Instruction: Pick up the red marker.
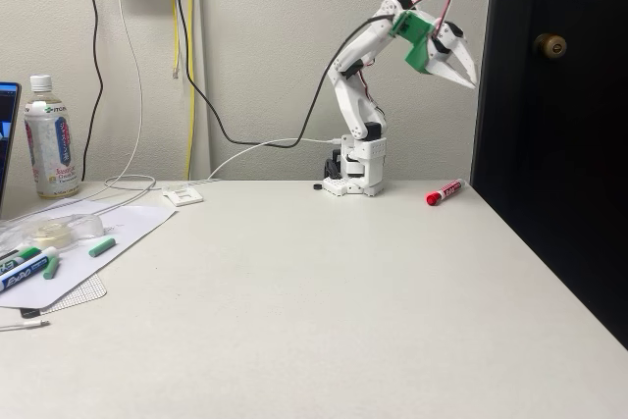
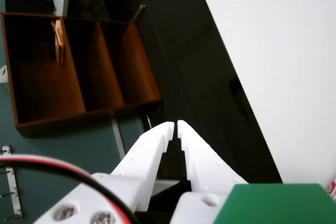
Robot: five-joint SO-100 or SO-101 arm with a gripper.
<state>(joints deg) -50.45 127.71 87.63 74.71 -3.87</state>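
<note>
While my gripper [image 1: 469,76] hangs high with its fingertips nearly touching and nothing between them, the red marker [image 1: 444,192] lies on the table [image 1: 324,311] by the right edge, just beside my base. Green and blue markers [image 1: 25,267] sit far left near a bottle [image 1: 49,136]. My wrist view adds a wooden shelf [image 2: 79,66] beyond the closed gripper [image 2: 175,126].

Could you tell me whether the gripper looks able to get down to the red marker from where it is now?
Probably yes. The gripper, fingers nearly closed, hangs high above the red marker, which lies alone on bare table just right of the arm's base, nothing between them.
</note>
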